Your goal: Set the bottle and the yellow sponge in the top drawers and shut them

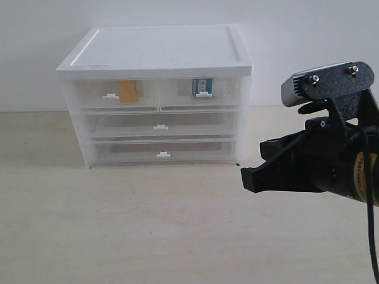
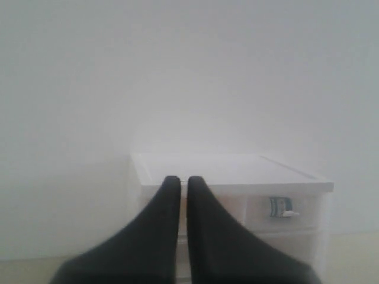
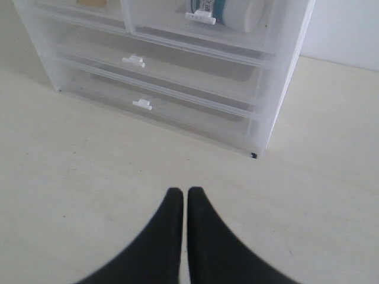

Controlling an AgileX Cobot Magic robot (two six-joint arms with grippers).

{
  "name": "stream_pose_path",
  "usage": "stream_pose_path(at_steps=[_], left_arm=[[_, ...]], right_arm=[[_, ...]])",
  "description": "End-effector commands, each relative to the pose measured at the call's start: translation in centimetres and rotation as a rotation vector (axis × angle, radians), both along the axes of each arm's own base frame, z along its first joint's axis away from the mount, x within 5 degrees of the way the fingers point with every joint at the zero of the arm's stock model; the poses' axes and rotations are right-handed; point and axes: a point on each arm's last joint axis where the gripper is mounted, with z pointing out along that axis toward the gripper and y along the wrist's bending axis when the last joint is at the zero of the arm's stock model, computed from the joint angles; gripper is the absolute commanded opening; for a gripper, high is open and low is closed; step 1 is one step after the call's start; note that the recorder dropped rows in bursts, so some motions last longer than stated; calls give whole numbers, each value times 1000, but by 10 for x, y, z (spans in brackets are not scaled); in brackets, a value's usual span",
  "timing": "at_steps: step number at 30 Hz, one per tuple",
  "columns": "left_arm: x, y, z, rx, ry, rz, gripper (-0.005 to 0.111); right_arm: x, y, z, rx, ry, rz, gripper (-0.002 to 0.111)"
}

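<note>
The white-topped cabinet stands at the back of the table. Both top drawers are pushed in. The yellow sponge shows through the top left drawer. The bottle lies inside the top right drawer, its label and cap seen in the right wrist view and its label in the left wrist view. My right gripper hovers shut and empty over the table, right of the cabinet. My left gripper is shut, empty, facing the cabinet; it is out of the exterior view.
Two full-width drawers below are also pushed in. A pale wall stands behind the cabinet. The light wooden tabletop stretches in front of the cabinet.
</note>
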Motion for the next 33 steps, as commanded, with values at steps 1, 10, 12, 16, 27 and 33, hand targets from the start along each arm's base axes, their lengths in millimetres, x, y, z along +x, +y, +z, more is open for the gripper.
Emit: stream_pose_path(at_steps=[1,10,12,16,27,33], left_arm=[[-2,-1,-1,-31,-4,-25,4],[-2,-3,-1,-67,7,-55,4],[-2,-3,-1,-104,16,-66,4],[-2,-5,-4,-122,29,-98,4],[0,-7,-8,-108,43,-114,4],[0,-7,-8,-107,43,-119,4]], right_arm=[[-1,-1,2,5,-7,-4,0],[-1,-1,2,5,-7,-4,0],[-1,-1,2,5,-7,-4,0],[-1,-1,2,5,-7,-4,0],[-1,-1,2,5,-7,-3,0],[-1,-1,2,5,-7,-3,0]])
